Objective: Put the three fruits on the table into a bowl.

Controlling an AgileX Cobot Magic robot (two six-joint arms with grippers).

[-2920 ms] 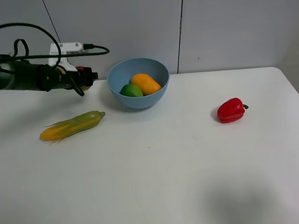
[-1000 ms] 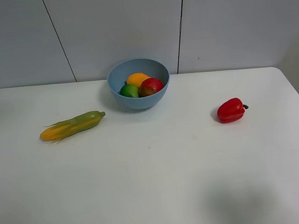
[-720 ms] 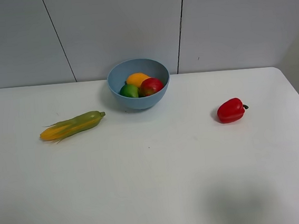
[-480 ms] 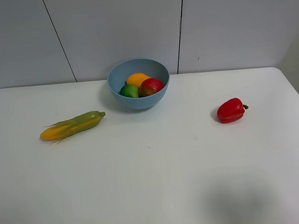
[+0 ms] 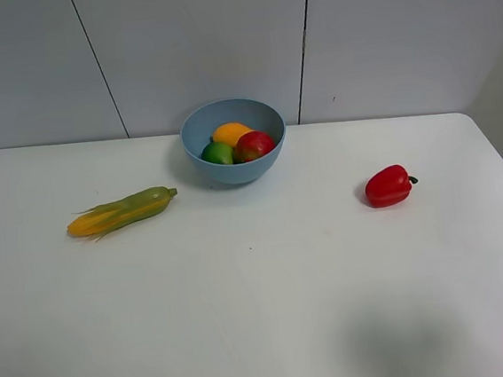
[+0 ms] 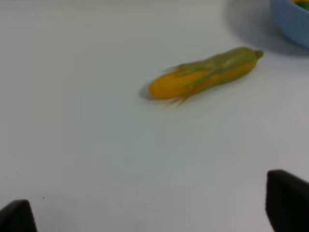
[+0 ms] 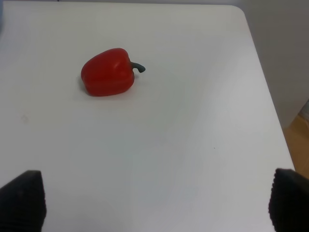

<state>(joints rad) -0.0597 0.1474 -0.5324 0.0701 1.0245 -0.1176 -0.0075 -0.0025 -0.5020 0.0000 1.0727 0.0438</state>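
Note:
The light-blue bowl (image 5: 233, 140) stands at the back middle of the white table (image 5: 263, 312). Inside it lie the orange-yellow mango (image 5: 230, 133), the green fruit (image 5: 217, 153) and the red fruit (image 5: 254, 145). Neither arm shows in the exterior high view. In the left wrist view the left gripper (image 6: 149, 212) is open, its dark fingertips (image 6: 287, 200) wide apart over bare table, with an edge of the bowl (image 6: 292, 21) in the corner. In the right wrist view the right gripper (image 7: 154, 200) is open too, fingertips (image 7: 21, 198) far apart with nothing between them.
A yellow-green corn cob (image 5: 122, 211) lies left of the bowl, also in the left wrist view as the corn cob (image 6: 205, 73). A red bell pepper (image 5: 388, 185) sits on the right; in the right wrist view the pepper (image 7: 107, 72) lies ahead of the fingers. The table's right edge (image 7: 260, 77) is close.
The left arm, seen holding the red fruit beside the bowl in the earliest frame, has withdrawn from view; the red fruit now lies in the bowl. Nothing on the table has moved over the last second.

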